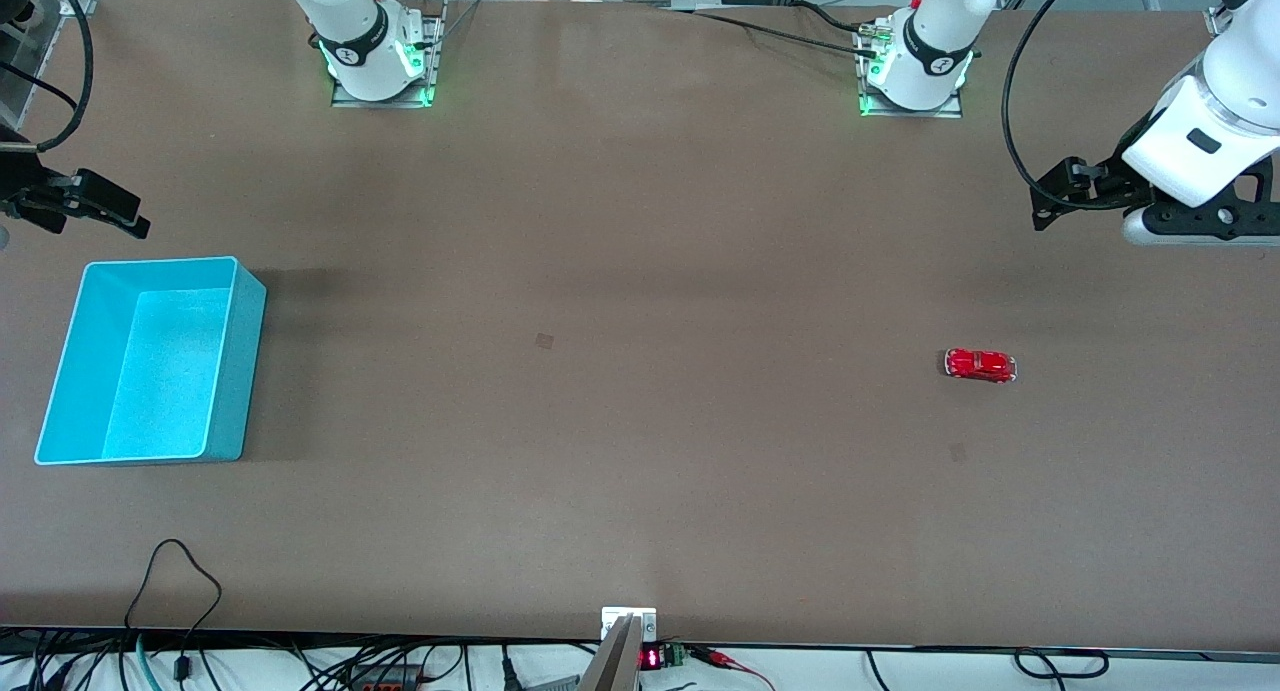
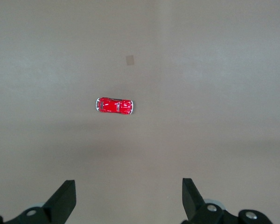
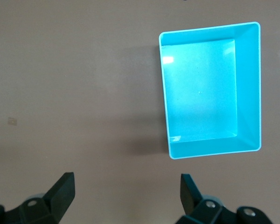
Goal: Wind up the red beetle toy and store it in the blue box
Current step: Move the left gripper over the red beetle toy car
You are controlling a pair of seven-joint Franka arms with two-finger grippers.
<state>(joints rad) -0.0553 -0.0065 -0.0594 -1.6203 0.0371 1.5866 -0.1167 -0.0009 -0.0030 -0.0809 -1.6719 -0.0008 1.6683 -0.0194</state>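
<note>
The red beetle toy (image 1: 980,365) stands alone on the brown table toward the left arm's end; it also shows in the left wrist view (image 2: 114,105). The blue box (image 1: 60,371) sits empty toward the right arm's end, also in the right wrist view (image 3: 249,84). My left gripper (image 2: 129,198) is open and empty, held high above the table at the left arm's end, well apart from the toy. My right gripper (image 3: 127,193) is open and empty, held high over bare table beside the box.
Two small pale tape squares lie on the table, one near the middle (image 1: 544,340) and one nearer the camera than the toy (image 1: 958,452). Cables and a small display (image 1: 650,658) line the table's front edge.
</note>
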